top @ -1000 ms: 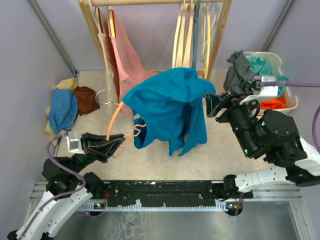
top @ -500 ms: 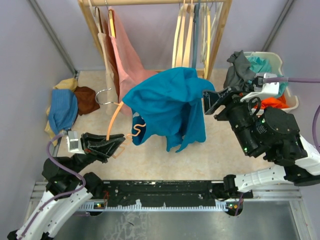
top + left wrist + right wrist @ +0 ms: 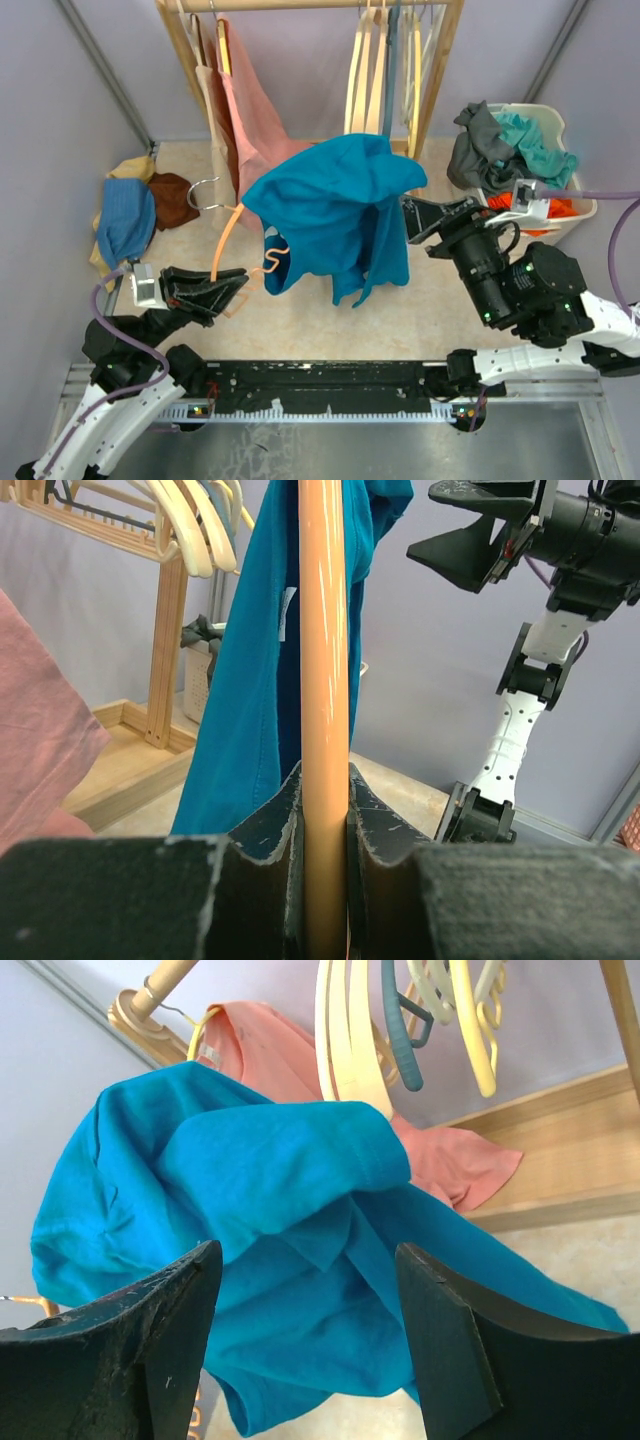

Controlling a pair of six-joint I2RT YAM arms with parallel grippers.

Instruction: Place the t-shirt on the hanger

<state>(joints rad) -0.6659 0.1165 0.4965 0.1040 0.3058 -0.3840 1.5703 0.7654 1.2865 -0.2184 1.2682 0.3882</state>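
Note:
The teal-blue t-shirt (image 3: 335,215) hangs bunched over the orange-tan hanger (image 3: 228,240), raised above the floor at centre. My left gripper (image 3: 235,285) is shut on the hanger's arm; in the left wrist view the orange bar (image 3: 324,680) runs up between the fingers (image 3: 268,825) with the t-shirt (image 3: 245,680) behind it. The hanger's wavy lower bar (image 3: 274,255) peeks out under the cloth. My right gripper (image 3: 412,220) is open and empty just right of the t-shirt; in the right wrist view the t-shirt (image 3: 270,1260) fills the space ahead of its gripper (image 3: 310,1270).
A wooden clothes rack (image 3: 300,10) stands at the back with a pink garment (image 3: 250,110) and cream hangers (image 3: 375,70). A white basket (image 3: 575,205) of clothes sits at the right. A heap of blue, brown and yellow cloth (image 3: 135,210) lies at the left.
My right arm has moved down and left, bringing its open gripper closer to the t-shirt's right edge. The t-shirt's lower folds shifted slightly. The left gripper keeps its hold.

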